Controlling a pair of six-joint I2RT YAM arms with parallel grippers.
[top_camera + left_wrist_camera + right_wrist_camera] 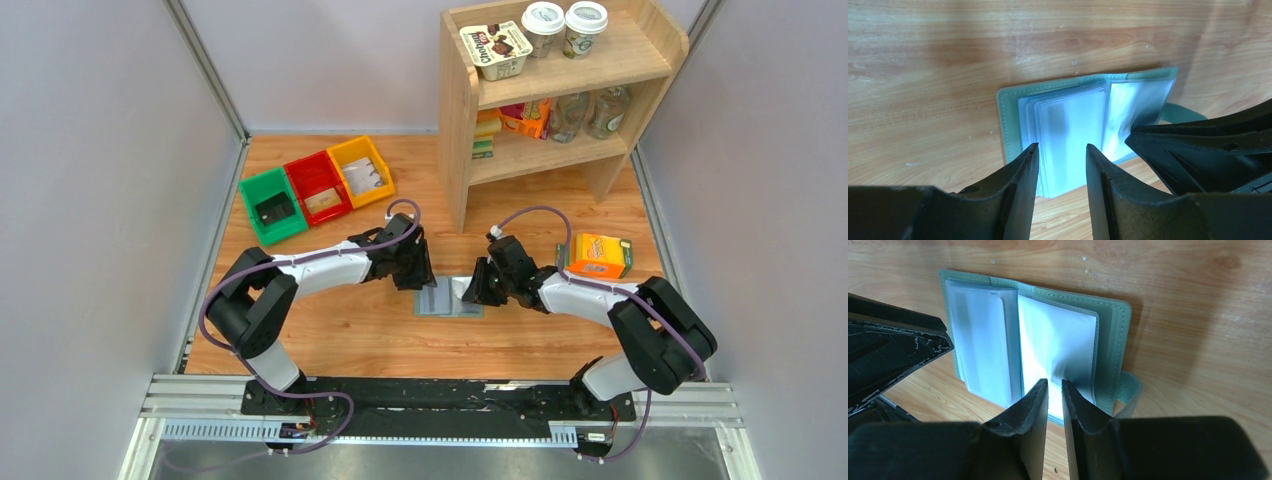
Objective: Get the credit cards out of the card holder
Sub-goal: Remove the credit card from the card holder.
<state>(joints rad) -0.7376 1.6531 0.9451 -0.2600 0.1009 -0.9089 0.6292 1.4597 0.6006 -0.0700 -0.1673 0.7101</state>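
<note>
**A:** Grey-green cover, spread open and lying flat. So the card holder (446, 300) is on the bench (340, 335), midway between the two arms?

**B:** Yes, both leaves face up, with the clear sleeves (1068, 125) showing. The left pincer (1060, 146) hovers over the thicker stack, its jaws well apart and holding nothing.

**A:** And the right pincer (1053, 381)?

**B:** Its gap is narrow, with the tips down at the edge of the single sleeve (1058, 335) on the other leaf. I see nothing gripped in it.

**A:** Is any card out?

**B:** None is in view, and I cannot tell which sleeves hold one. I judge this to be the start of the first pull, finding an edge.

**A:** What does the next move call for?

**B:** One pincer should pin the cover while the other nips a card's edge and slides it out through the sleeve's mouth. If it pulls upward instead, the whole holder lifts.
</note>
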